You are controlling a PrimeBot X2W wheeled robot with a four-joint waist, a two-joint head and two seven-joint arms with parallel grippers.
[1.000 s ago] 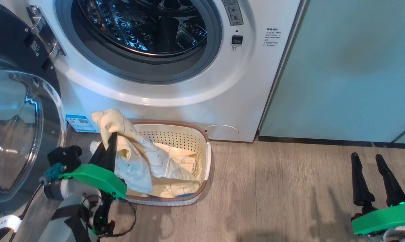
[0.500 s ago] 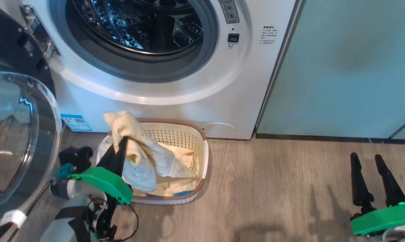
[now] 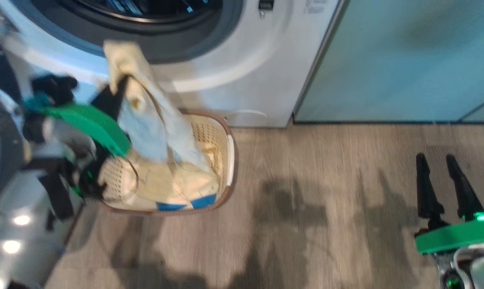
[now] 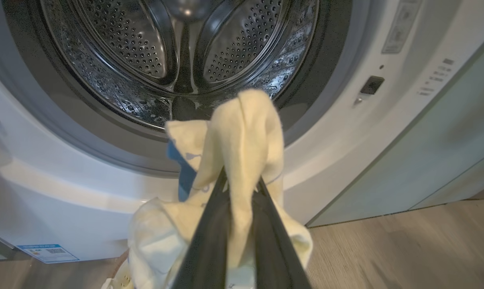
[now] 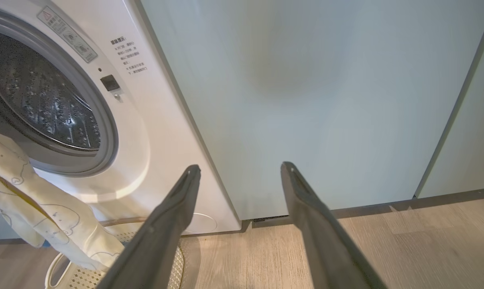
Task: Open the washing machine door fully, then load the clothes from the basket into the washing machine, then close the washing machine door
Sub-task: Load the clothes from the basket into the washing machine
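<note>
Pale green cabinet doors [image 3: 406,60] (dark plinth [image 3: 386,121] beneath) meet a grey wood-grain floor [image 3: 326,208] dappled with shadows.

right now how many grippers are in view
2: the left gripper, shut on the clothes over the basket, and the right gripper, open and empty over the floor at lower right.

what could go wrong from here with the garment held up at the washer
1. The left gripper pinches just a fold of the garment; most hangs below, so it might slip out.
2. Its tail reaches into the basket and may drag other clothes out.
3. The hanging part could snag on the washer's grey rim.
</note>
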